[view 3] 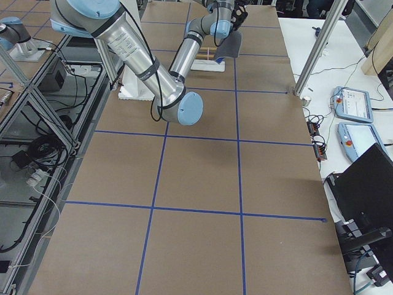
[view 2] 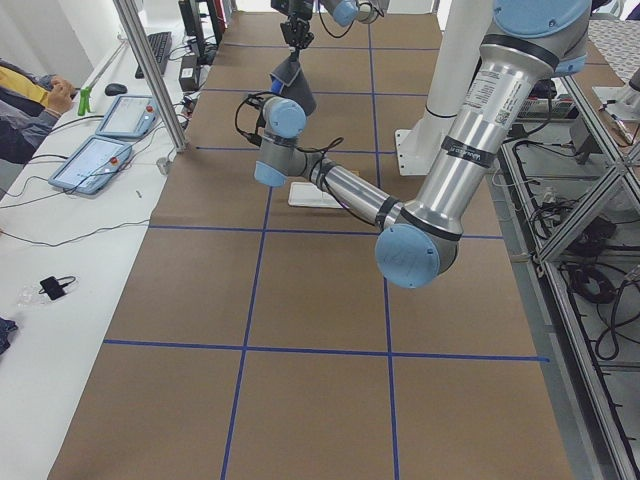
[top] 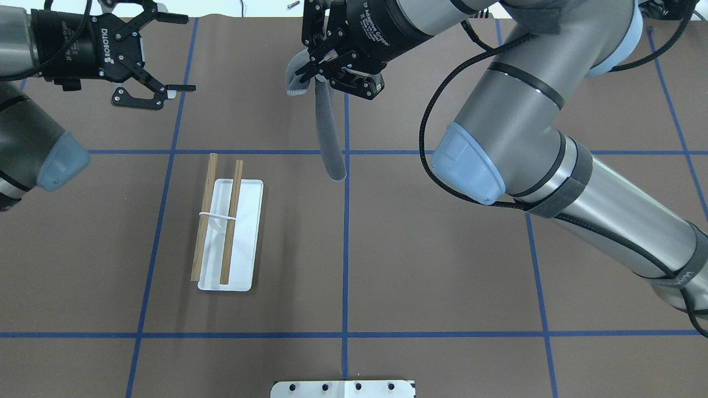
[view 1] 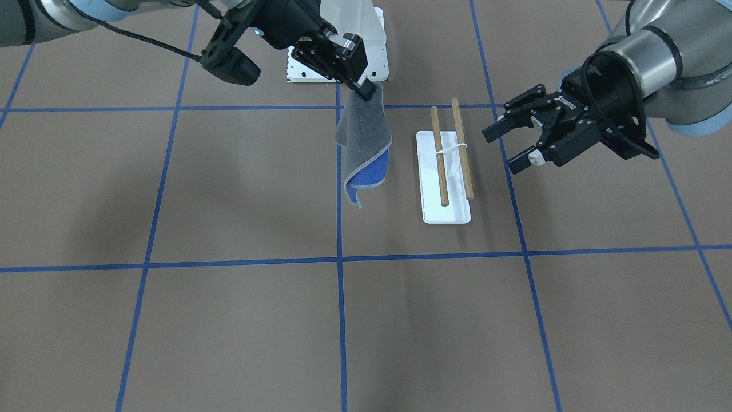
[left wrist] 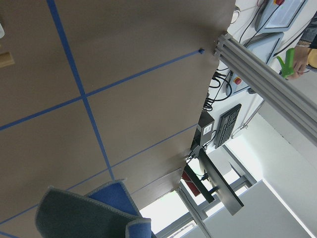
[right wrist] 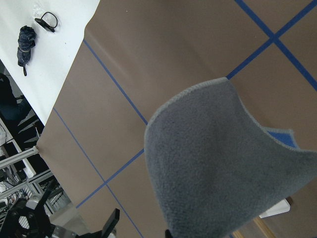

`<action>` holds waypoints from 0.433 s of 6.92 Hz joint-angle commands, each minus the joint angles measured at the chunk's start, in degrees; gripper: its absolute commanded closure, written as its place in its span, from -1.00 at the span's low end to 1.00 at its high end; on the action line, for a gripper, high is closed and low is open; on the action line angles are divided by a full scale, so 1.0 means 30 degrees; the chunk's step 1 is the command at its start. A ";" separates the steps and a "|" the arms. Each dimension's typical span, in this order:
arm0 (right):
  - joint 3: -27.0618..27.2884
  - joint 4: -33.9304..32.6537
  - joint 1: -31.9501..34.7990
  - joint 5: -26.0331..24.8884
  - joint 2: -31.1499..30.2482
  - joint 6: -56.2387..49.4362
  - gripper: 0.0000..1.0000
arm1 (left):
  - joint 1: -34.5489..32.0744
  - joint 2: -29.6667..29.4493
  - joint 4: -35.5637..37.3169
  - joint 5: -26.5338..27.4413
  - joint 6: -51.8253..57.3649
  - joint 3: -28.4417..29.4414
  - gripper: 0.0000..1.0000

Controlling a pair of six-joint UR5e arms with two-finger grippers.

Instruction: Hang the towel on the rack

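One towel (right wrist: 223, 163), one two-rod rack (view 1: 445, 213)

towel (view 1: 362, 137): grey/blue, dangling aloft | rack (view 1: 452, 150): wooden rails, white base

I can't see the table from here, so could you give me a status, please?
Right claw shut on towel, hanging beside rack. Left claw open, empty, rack's other side. Rack bars joined by a white band.
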 commanded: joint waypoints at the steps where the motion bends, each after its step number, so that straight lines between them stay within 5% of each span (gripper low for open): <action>1: -0.0073 0.0073 -0.0537 -0.0616 0.0524 0.0083 1.00 | 0.0978 -0.0060 -0.0056 0.0757 -0.0080 -0.0385 -0.96; 3: -0.0131 0.0450 -0.0802 -0.0793 0.0702 0.0113 1.00 | 0.1770 -0.0148 -0.0875 0.1400 -0.0080 -0.0356 -0.96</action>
